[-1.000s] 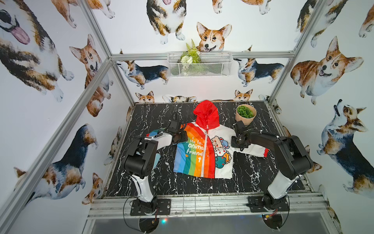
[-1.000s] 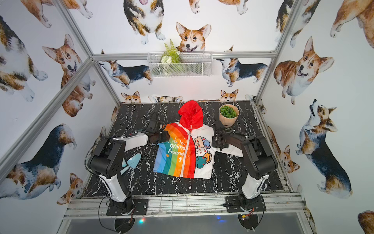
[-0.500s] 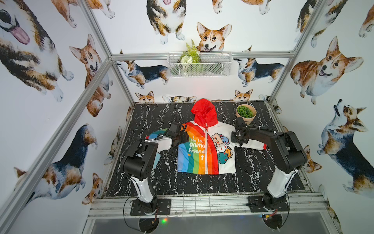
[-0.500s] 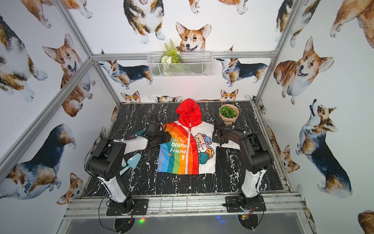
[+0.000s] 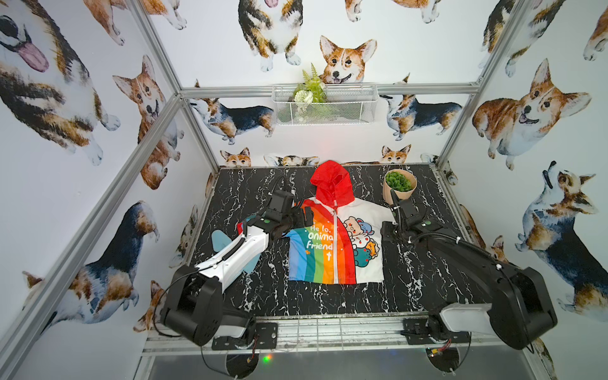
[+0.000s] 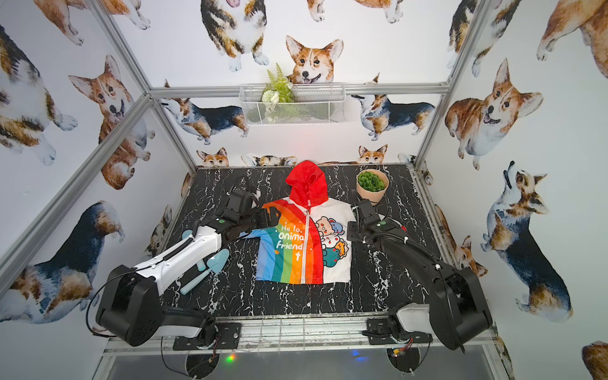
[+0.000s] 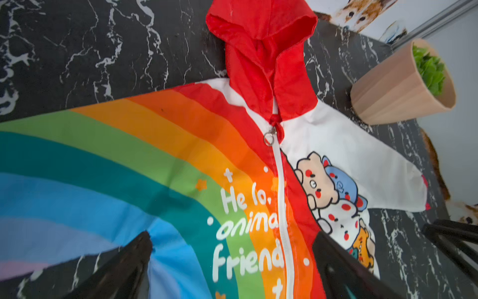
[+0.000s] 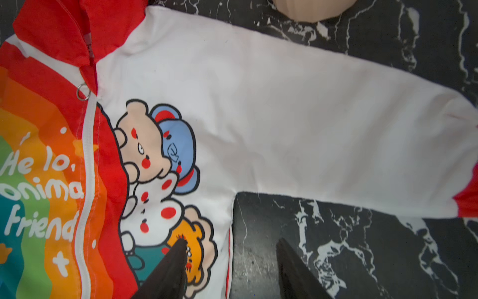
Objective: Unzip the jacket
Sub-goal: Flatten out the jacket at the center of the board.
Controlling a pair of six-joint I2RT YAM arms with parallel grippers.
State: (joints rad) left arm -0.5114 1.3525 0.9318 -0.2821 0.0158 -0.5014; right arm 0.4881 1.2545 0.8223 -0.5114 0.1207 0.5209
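Note:
The jacket [image 5: 332,243] lies flat on its back on the black marble table [image 5: 411,279], red hood toward the rear wall, seen in both top views. Its white centre zip [image 7: 280,207] is closed, and the ring pull [image 7: 269,138] sits just below the hood. My left gripper [image 7: 232,238] hovers open above the rainbow half near the lettering, holding nothing. My right gripper [image 8: 231,242] is open at the white half's side edge. One of its fingers [image 8: 176,259] is over the cartoon animals and the other over bare table, under the white sleeve [image 8: 336,129].
A tan pot with a green plant [image 5: 399,186] stands at the back right, close to the white sleeve. A light blue trowel [image 6: 210,266] lies on the table under my left arm. A wire basket [image 5: 324,103] hangs on the rear wall.
Both grippers have opened and let go of the jacket. The jacket, slanted a second ago, has shifted toward the rear and now lies straight and flat.

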